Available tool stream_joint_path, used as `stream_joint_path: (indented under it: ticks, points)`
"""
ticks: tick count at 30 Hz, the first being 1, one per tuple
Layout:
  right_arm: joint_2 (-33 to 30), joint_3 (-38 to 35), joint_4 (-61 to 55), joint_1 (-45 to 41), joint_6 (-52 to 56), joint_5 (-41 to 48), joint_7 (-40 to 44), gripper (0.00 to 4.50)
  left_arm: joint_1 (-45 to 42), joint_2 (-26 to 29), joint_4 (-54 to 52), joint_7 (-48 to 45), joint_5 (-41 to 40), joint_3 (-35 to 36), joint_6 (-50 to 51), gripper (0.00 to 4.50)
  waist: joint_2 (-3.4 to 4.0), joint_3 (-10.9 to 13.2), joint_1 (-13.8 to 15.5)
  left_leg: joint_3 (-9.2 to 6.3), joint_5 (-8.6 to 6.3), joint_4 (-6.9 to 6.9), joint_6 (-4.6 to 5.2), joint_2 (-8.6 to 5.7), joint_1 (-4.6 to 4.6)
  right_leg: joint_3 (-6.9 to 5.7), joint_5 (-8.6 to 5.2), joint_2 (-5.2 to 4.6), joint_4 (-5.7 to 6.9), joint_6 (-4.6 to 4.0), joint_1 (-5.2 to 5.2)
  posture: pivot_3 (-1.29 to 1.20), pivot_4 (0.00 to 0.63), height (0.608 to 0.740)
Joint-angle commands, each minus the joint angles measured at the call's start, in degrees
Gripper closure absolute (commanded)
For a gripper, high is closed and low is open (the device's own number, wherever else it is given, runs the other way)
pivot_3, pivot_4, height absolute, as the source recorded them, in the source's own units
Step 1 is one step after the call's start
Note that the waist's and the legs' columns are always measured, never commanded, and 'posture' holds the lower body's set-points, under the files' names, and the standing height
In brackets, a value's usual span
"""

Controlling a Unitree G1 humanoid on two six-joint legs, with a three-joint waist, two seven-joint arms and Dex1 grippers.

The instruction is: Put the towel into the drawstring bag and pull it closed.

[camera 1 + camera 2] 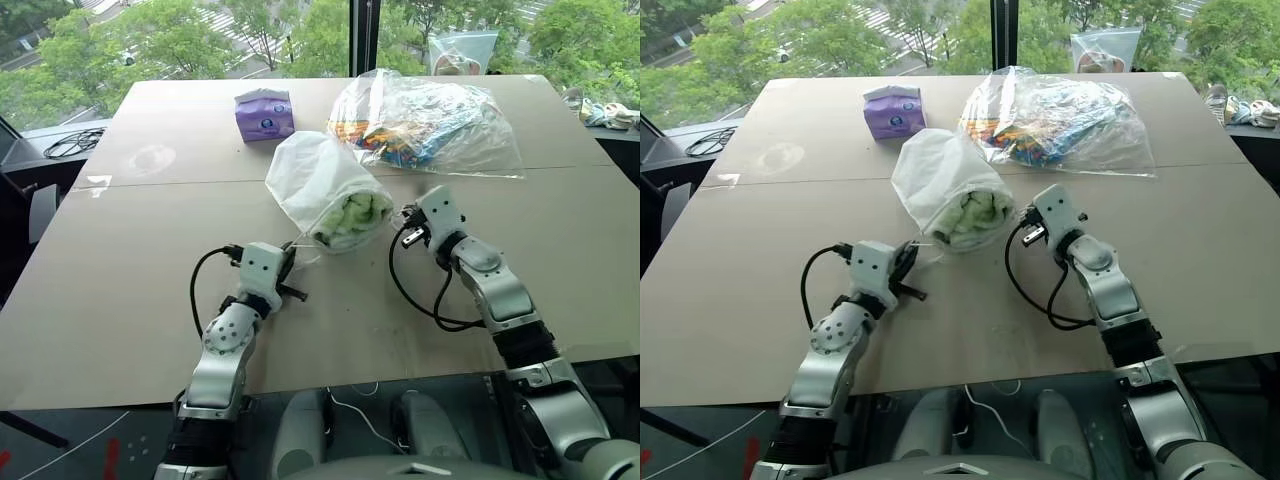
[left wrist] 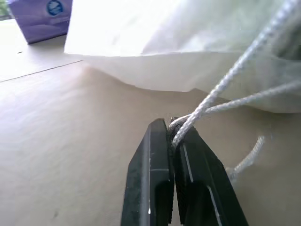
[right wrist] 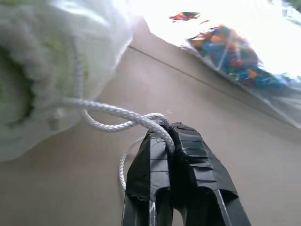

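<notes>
Towel: you see the light green terry cloth inside the drawstring bag, showing at the bag's mouth, which faces toward you.
Drawstring bag: it lies on its side on the counter, near the middle, between the two arms. The mouth is partly gathered around the towel, but the green cloth is not fully covered.
Left cord: a thin white cord runs from the mouth of the bag to your left gripper.
Left gripper: its jaws are pressed together on the left cord, as the left wrist view shows clearly. It sits low over the counter, just to the left of the bag's mouth.
Right cord: a white cord loops from the mouth on the other side to your right gripper.
Right gripper: its jaws are also clamped tight, with the right cord pinched between the tips. It is just to the right of the mouth.
Clear plastic bag: it holds colourful items and lies behind the drawstring bag, close to it.
Purple box: it stands on the far part of the counter, apart from both bags.
</notes>
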Motion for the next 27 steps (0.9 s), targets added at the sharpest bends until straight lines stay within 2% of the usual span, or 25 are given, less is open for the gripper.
stream_joint_path:
  ticks: [1,4,11,17,23,27]
  points:
    - [-2.0,-4.7,1.1,-5.3,-10.6,-4.7,-9.3,4.50,-3.8,5.7,-2.9,5.4,6.7,5.5,-2.5,4.36,-0.01,0.0,0.0,0.01,0.00,0.00,0.00,0.00,0.00,0.00,0.00,0.00,0.00,0.00,-0.01,0.00,0.150,0.740]
    - [-4.5,-6.5,3.7,-8.9,-19.0,-8.7,-16.1,4.50,-9.1,11.8,-3.1,10.5,13.2,9.3,-4.7,4.36,-0.05,0.1,0.1,0.15,0.06,0.00,-0.10,-0.01,-0.10,-0.07,0.00,0.09,0.07,-0.01,-0.10,0.00,0.150,0.740]
    - [-8.9,-7.3,10.3,-13.0,-32.7,-15.3,-25.5,4.50,-19.6,18.2,-1.1,18.2,18.3,16.0,-4.1,4.36,-0.07,0.1,0.0,0.44,0.20,-0.08,-0.34,-0.06,-0.09,0.00,0.01,-0.11,-0.08,0.03,-0.08,0.00,0.150,0.740]
    - [-7.2,-9.7,14.4,-12.8,-30.1,-13.4,-28.1,4.50,-20.7,16.0,3.8,19.5,16.2,17.3,-1.6,4.36,-0.06,0.1,-0.1,0.46,0.25,-0.10,-0.40,-0.01,0.08,0.02,0.01,-0.03,0.09,0.03,-0.03,0.00,0.150,0.740]
    - [-4.0,-18.3,14.4,-10.9,-19.0,-7.4,-34.8,4.50,-19.1,11.2,4.2,24.3,12.8,23.0,4.9,4.36,-0.07,0.1,0.0,0.45,0.26,-0.10,-0.41,0.01,0.05,0.03,0.02,-0.03,0.09,0.04,-0.03,0.00,0.150,0.740]
    - [-1.5,-25.3,15.3,-10.4,-9.8,-0.4,-38.3,4.50,-18.5,9.1,5.1,27.0,10.0,26.5,8.0,4.36,-0.07,0.1,0.0,0.44,0.27,-0.06,-0.42,0.01,0.05,0.02,0.02,-0.03,0.14,0.04,-0.01,0.00,0.150,0.740]
